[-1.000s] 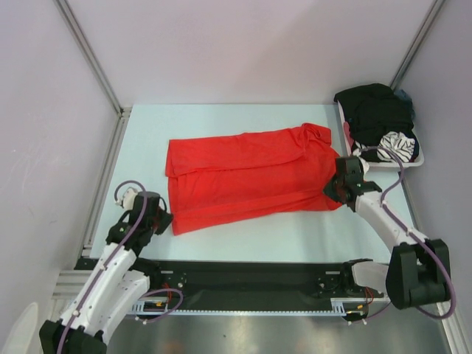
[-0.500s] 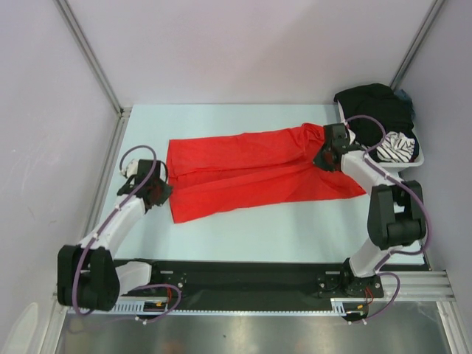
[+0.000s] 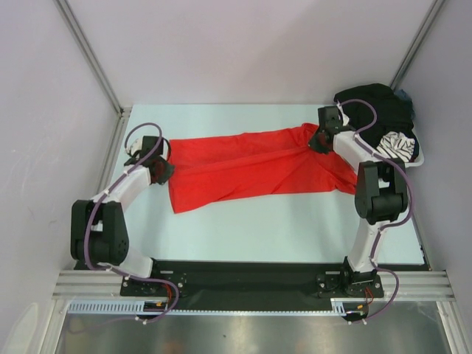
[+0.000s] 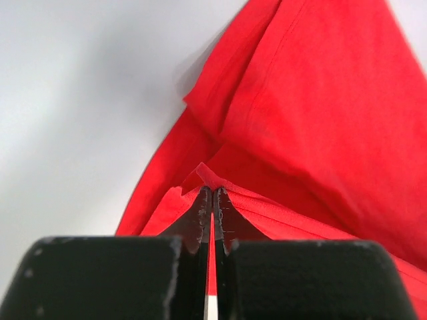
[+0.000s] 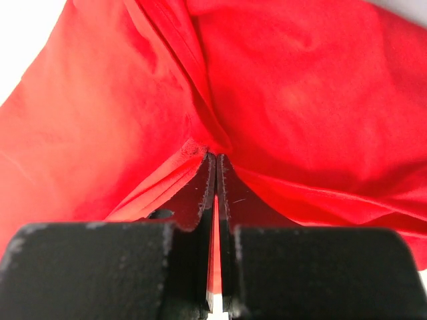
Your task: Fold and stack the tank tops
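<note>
Nearest, bare table [image 3: 243,221] lies in front of the red top [image 3: 251,166], which stretches across the middle with folds running along its length. The left gripper [image 3: 159,171] is pinched tight on the top's left end, and its wrist view shows a sliver of red cloth between the closed fingers [image 4: 195,225]. The right gripper [image 3: 318,141] clamps the right end in the same way. Farther right, the black top [image 3: 372,107] sits heaped in the basket [image 3: 414,162].

Basket [image 3: 419,161] right of tank top [image 3: 251,166]
</note>
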